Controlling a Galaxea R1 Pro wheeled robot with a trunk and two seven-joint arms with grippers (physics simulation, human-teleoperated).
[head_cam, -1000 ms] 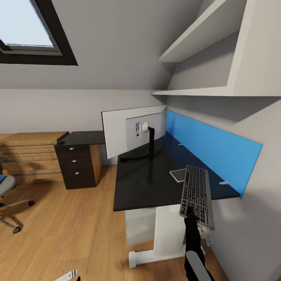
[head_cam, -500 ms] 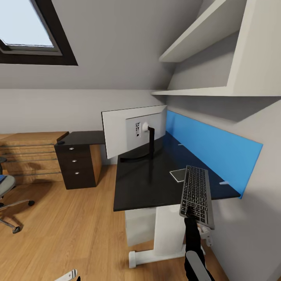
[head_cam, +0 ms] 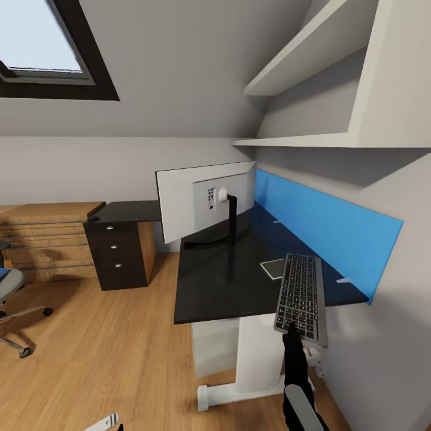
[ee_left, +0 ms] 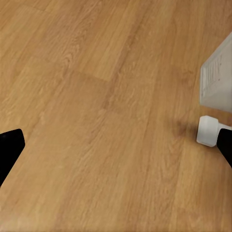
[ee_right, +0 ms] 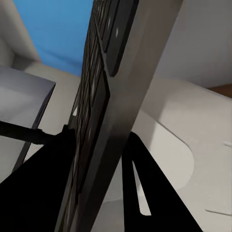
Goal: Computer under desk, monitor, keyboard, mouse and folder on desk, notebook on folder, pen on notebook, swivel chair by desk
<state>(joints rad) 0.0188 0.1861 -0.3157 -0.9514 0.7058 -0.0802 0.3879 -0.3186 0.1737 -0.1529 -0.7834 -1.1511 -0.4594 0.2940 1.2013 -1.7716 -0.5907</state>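
Right gripper (ee_right: 99, 159) has its black fingers (ee_right: 53, 164) clamped on the near end of the slim silver-grey keyboard with black keys (head_cam: 301, 298), held over the glossy black worktop (head_cam: 221, 281) corner, beside the blue back panel (head_cam: 323, 230). Left gripper's fingers (ee_left: 9, 150) are spread apart over the wooden floor (ee_left: 96, 96).

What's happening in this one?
The right tool grips the keyboard by its near end and holds it over the near right part of the desk. The monitor stands on the desk with its back to the camera. The left tool hangs open over bare wood floor. Part of the chair shows at far left.
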